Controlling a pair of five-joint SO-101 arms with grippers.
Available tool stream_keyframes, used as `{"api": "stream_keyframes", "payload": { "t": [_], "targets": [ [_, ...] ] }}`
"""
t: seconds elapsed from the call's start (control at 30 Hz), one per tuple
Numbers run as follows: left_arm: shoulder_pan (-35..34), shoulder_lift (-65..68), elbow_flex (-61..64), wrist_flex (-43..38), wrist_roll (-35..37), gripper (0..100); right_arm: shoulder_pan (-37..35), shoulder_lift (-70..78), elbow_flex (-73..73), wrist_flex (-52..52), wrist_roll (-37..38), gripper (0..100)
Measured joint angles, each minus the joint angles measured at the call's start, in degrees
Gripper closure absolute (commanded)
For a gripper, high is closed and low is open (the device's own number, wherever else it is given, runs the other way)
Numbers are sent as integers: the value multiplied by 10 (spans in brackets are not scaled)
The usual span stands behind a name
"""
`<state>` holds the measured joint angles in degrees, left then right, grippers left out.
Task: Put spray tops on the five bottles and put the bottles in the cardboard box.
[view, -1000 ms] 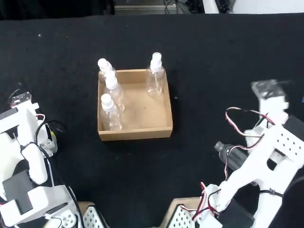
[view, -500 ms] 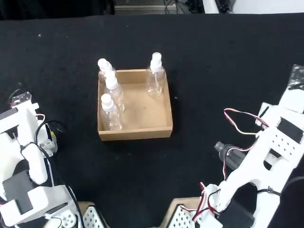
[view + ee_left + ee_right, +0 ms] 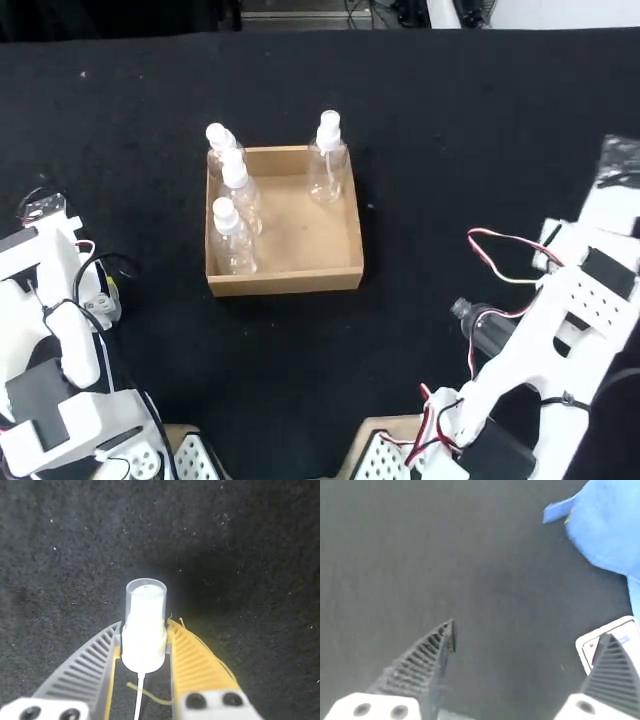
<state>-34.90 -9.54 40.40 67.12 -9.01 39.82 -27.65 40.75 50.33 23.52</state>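
The tan box and clear, white-capped bottles are standing out against black cloth. The left gripper is holding a white top in grey and yellow ribbed fingers.

A robotics lab bench, by the look of it: a black fabric-covered tabletop laid out like a test stage, with a white plastic robot arm at one near corner and a second arm at the other. Loose red and white servo wires loop off bare printed parts, dark cables bunch along the far edge, and an open brown cardboard box sits in the middle.
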Motion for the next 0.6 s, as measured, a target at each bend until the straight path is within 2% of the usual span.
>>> {"api": "stream_keyframes", "payload": {
  "t": [0.1, 0.37, 0.43, 0.6],
  "targets": [
    [0, 0, 0, 0, 0, 967, 0, 0, 0, 80, 121, 596],
    [0, 0, 0, 0, 0, 967, 0, 0, 0, 309, 519, 596],
    [0, 0, 0, 0, 0, 967, 0, 0, 0, 338, 571, 596],
    [0, 0, 0, 0, 0, 967, 0, 0, 24, 343, 608, 596]
  ]
}}
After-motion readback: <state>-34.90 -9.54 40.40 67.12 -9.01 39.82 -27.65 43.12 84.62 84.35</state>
